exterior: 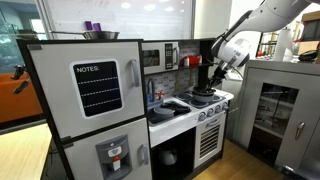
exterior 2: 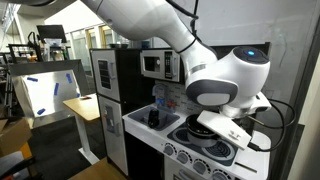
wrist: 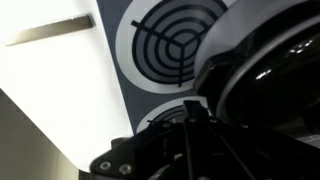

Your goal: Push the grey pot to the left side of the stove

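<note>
- The grey pot [wrist: 262,70] is taken to be the dark, round, glossy body that fills the right of the wrist view. It stands on the stove [wrist: 60,90], and its rim is cut off by the picture's edge.
- In an exterior view a small dark shape [exterior: 203,93] is seen on the cooktop under the arm. It is judged to be the same pot, and part of its round outline can be made out.
- Beside the pot in the wrist view one coil burner [wrist: 170,45] is left mostly uncovered, and a second below it is half hidden. Free room is thus shown on that side of the cooktop.
- The push is judged unfinished, with the pot not yet brought to an edge of the stove. Whether the uncovered burners are on the stove's left cannot be settled from these views.
- The gripper [wrist: 187,135] is held low, just beside the pot. Contact between them cannot be confirmed.
- The jaws are shut, shown as a dark, blurred mass with a thin bright line at the bottom of the wrist view.
- In an exterior view the gripper is hidden by the arm's large white wrist [exterior 2: 225,80]. The pot, the front burners and the knobs can be seen there.
- The sink [exterior: 170,108] next to the stove is seen as a basin with dark things in it.
</note>
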Controlling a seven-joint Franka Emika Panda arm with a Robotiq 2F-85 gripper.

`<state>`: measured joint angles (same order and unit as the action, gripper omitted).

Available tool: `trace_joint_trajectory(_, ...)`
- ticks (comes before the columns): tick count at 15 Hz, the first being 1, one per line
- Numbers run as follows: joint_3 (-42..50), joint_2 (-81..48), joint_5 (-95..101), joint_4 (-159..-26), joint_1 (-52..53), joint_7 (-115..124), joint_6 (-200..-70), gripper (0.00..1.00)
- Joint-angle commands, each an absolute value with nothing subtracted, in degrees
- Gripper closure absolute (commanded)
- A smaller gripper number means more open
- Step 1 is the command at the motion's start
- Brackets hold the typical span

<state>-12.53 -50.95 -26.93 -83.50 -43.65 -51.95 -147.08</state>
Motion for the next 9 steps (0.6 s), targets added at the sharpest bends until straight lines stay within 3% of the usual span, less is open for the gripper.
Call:
trace_joint_trajectory(1, -12.9, -47.9, -26.6, -86.9, -44.3, -52.9, -145.3, 1.0)
trace_joint_trajectory(9, -12.5, -45.5, -26.7, -89.2, -43.6, -53.1, -143.9, 1.0)
